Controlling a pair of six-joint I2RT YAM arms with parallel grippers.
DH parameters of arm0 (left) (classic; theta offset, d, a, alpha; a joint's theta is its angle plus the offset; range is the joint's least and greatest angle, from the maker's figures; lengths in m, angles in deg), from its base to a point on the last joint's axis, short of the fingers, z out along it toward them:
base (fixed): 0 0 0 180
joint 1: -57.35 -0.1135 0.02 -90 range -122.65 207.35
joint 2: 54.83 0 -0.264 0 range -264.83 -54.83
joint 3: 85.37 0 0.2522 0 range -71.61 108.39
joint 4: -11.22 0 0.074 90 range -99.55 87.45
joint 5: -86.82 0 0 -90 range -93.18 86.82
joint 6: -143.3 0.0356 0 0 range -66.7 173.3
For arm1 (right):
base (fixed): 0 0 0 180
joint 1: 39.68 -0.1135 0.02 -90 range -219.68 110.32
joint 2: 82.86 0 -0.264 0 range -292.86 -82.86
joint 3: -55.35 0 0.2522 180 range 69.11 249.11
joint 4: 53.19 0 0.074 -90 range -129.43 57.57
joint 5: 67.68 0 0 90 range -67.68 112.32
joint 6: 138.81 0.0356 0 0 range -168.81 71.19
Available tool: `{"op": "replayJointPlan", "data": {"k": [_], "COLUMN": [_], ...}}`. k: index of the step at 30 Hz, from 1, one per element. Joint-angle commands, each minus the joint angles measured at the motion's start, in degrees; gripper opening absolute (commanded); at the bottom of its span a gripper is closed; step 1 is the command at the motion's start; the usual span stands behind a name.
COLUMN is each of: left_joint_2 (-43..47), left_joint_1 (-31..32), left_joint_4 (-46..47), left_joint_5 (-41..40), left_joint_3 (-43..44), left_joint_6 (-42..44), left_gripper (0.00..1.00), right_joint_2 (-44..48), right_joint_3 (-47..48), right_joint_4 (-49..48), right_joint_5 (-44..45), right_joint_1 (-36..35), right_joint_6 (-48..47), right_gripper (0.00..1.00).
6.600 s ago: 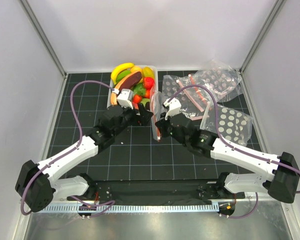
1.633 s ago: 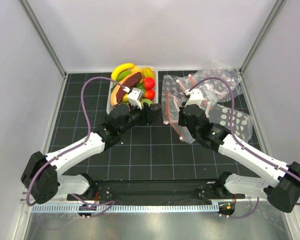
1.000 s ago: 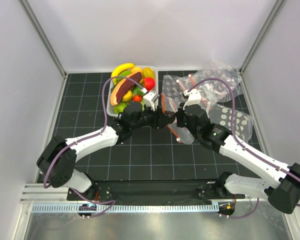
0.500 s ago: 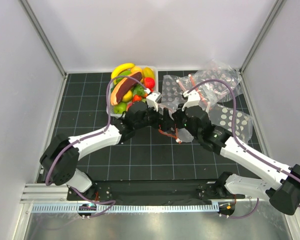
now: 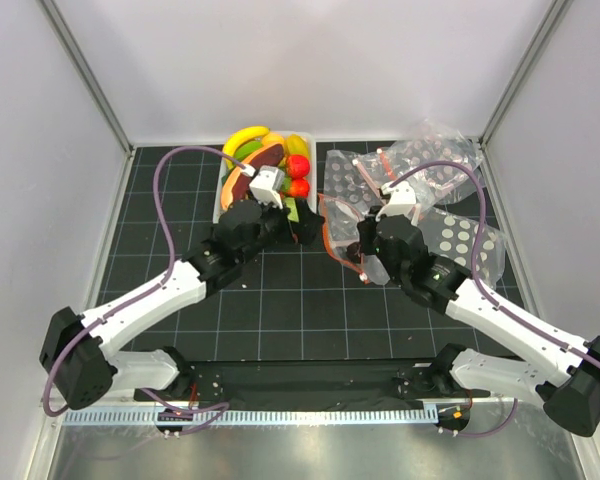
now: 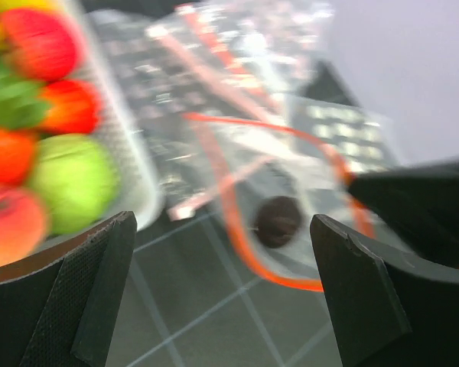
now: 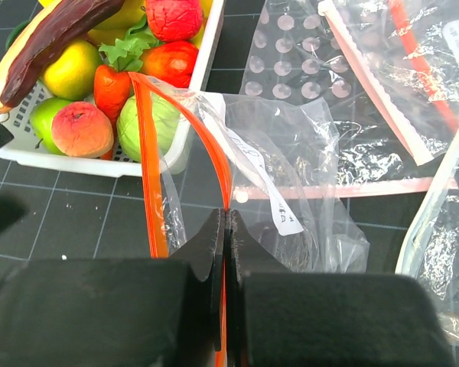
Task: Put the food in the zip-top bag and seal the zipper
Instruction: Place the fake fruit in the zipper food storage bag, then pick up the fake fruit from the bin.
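top view: the right gripper (image 5: 363,262), right of centre, is clenched on the zipper (image 5: 325,230) of the zip-top bag (image 5: 342,225). the bag's orange-red mouth is spread into a loop facing the white tub (image 5: 218,200). the left gripper (image 5: 305,225), just left of that loop, is released and holds nothing. the food (image 5: 265,160) lies heaped in the tub at upper centre. spare dotted bags (image 5: 435,160) lie at upper right on the black gridded mat (image 5: 280,310).

right wrist view: the two fingers meet on the orange strip at lower centre. the clear bag billows above them, and the tub with its fruit is at upper left.

left wrist view (blurred): the fingers (image 6: 92,298) stand wide apart at the lower corners, with the orange loop between them at centre. a small dark round thing (image 6: 278,222) sits inside the loop; what it is cannot be told.
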Motion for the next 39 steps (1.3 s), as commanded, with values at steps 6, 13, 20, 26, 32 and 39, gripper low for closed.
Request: {"op": "replayJointPlan", "data": {"k": [6,13,20,26,32,39], "left_joint_2": [-6.6,-11.35,-17.85,-21.55,-21.37,-22.34], "left_joint_1": [-3.7,-6.34,-7.31,-8.27,-9.85,-10.74], "left_joint_4": [-15.24,-16.13,-14.9,-16.48,-17.09,-18.5], "left_joint_5": [-25.39,-29.09,-27.51,-26.64,-23.21,-17.77], "left_joint_3": [4.79,6.38,9.11,11.66,11.31,12.72], "left_joint_6": [1.3,3.14,6.04,5.79,4.73,5.07], "left_gripper": [1.0,1.0,1.0,0.92,0.84,0.55], "right_joint_2": [1.13,1.13,0.08,-0.1,0.16,-0.45], "right_joint_3": [0.36,0.36,0.36,0.53,0.36,0.45], "right_joint_4": [-2.04,-2.04,-2.39,-2.21,-2.3,-2.48], "right_joint_5": [2.24,1.36,1.36,1.18,1.36,1.18], "right_joint_1": [-0.38,-0.29,-0.29,-0.29,-0.29,-0.29], "right_joint_6": [0.79,0.88,0.79,0.62,0.62,0.53], "right_gripper": [0.01,0.01,0.01,0.01,0.01,0.01]}}
